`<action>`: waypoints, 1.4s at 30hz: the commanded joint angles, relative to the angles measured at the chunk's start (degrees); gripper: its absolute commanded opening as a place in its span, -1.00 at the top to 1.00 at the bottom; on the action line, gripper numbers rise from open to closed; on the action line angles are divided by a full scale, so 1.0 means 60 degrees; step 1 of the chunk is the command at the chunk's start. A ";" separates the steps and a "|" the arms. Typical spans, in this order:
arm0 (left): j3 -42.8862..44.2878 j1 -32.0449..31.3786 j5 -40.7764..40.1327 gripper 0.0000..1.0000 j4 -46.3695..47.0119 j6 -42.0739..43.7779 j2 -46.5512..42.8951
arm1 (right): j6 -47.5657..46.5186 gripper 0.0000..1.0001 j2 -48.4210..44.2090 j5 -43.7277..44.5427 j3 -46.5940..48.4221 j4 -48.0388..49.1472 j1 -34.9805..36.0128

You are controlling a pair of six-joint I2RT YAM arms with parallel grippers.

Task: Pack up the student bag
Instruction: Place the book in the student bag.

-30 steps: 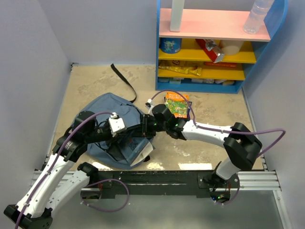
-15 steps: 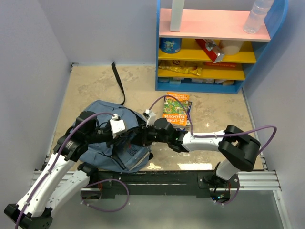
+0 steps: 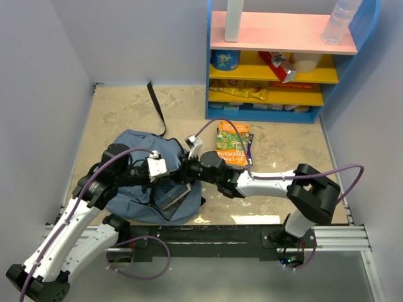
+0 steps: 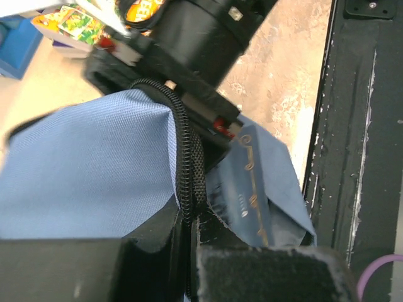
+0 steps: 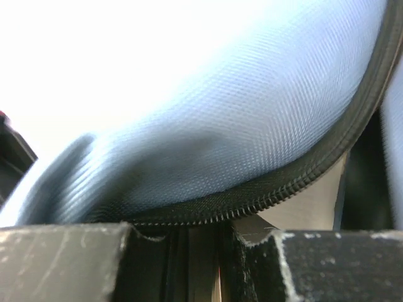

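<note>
The student bag [image 3: 133, 143] lay on the table [image 3: 119, 107], at the near left part, just in front of the two arm bases, with its black strap [image 3: 155, 107] stretched toward the far wall. The left hand [image 4: 189, 236] was closed on the zipper edge [image 4: 186, 151] of the bag's opening. The right hand [image 5: 204, 242], reaching in from the right, had its fingers nearly together and pinched the same zipper edge from the opposite side. A dark-blue book [image 4: 249, 189] with gold marks stood partly inside the opening. A colourful book [image 3: 232, 143] lay on the table just to the right of the bag, in front of the blue shelf [image 3: 283, 31].
</note>
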 commanded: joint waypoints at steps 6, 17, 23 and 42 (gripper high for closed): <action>0.0405 -0.0065 0.1625 1.00 0.0193 0.0507 -0.0131 | 0.1015 1.00 0.0813 -0.0018 0.1470 0.3300 -0.0113; 0.0404 -0.0065 0.1713 1.00 0.0018 0.0756 -0.0073 | 0.0435 -0.97 0.2136 -0.0183 0.2395 0.0108 0.0048; 0.0360 -0.0065 0.1728 1.00 0.0076 0.0800 0.0015 | -0.1194 -0.93 0.0582 0.2320 0.1531 -0.2108 0.0048; 0.1122 -0.0065 0.2211 1.00 0.0266 0.1050 0.0498 | -0.0611 0.89 0.2585 0.1973 0.1425 -0.0511 0.0545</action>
